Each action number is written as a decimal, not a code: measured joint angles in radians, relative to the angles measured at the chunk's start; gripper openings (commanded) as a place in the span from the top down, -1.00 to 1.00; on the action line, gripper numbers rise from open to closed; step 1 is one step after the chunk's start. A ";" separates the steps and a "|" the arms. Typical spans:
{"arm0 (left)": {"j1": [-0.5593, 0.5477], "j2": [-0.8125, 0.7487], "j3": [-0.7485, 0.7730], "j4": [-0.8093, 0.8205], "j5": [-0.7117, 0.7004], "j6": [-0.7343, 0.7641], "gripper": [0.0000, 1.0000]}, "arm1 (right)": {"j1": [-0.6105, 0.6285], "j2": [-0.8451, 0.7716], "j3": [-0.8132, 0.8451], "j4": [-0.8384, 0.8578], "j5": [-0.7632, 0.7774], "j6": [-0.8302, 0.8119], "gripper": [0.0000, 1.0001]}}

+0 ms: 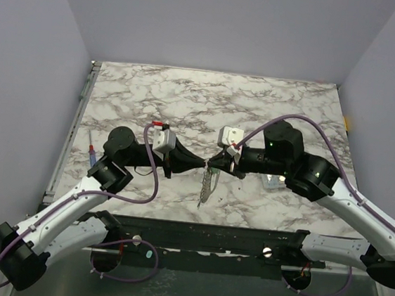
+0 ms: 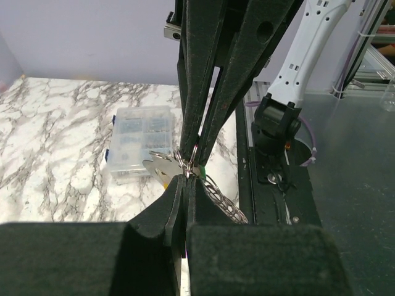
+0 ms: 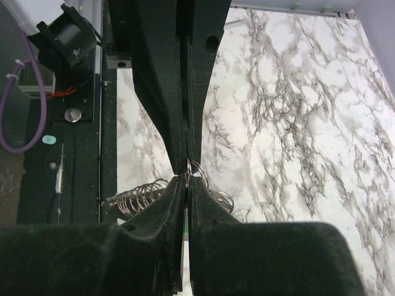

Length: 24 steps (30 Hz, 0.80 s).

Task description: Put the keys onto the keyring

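Note:
My two grippers meet tip to tip above the table's middle, left gripper (image 1: 206, 164) and right gripper (image 1: 218, 164). The left gripper (image 2: 186, 177) is shut on the thin silvery keyring (image 2: 183, 159). The ring's fine chain (image 1: 207, 188) hangs down from the meeting point. The right gripper (image 3: 187, 182) is closed to a sliver, with a green key head (image 2: 199, 169) just below its tips at the ring (image 3: 198, 169). A flat metal key (image 2: 158, 168) hangs from the ring on the left gripper's far side. The other keys are partly hidden.
A small clear plastic box (image 1: 275, 182) lies on the marble table (image 1: 188, 97) under the right arm. A thin red-and-blue pen (image 1: 92, 152) lies at the table's left edge. A black rail (image 1: 209, 237) runs along the near edge.

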 measured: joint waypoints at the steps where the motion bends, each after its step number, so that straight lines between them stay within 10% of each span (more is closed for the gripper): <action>1: 0.000 0.002 0.000 0.001 0.001 -0.002 1.00 | 0.000 0.005 0.007 -0.006 0.000 -0.002 0.77; 10: -0.002 0.032 0.007 -0.005 0.011 -0.017 1.00 | 0.000 0.043 0.042 -0.013 -0.026 -0.016 0.65; 17: -0.010 0.015 0.021 -0.075 -0.032 0.034 1.00 | 0.000 0.010 0.009 0.015 -0.006 0.003 -0.03; 24: -0.010 -0.003 0.039 -0.122 -0.079 0.077 1.00 | 0.001 -0.126 -0.110 0.064 0.096 0.047 -0.06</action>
